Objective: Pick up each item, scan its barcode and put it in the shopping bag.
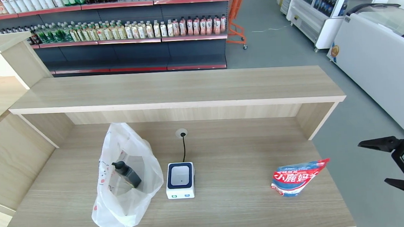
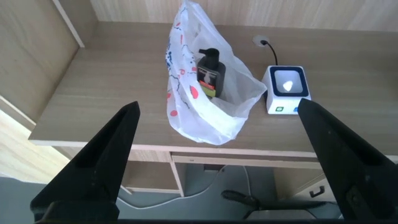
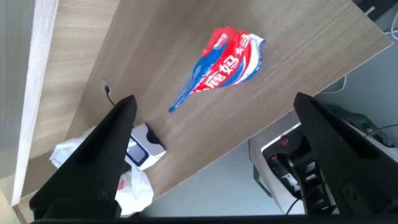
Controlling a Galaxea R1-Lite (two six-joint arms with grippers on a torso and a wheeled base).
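While wide apart, left end effector (image 2: 217, 106) and right end effector (image 1: 374, 161); scanner (image 1: 180, 178) between bag (image 1: 105, 208) and pouch (image 1: 297, 177).

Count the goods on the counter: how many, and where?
2. A dark pump bottle sits inside the shopping bag, left of the scanner; a red and blue pouch lies at the right of the counter. The bag may hide more.

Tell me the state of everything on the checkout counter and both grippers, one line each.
shopping bag: open, standing on the counter
pump bottle: inside the bag, leaning
scanner: window lit, nothing over it
pouch: lying on the counter, not yet bagged
left gripper: open, empty
right gripper: open, empty
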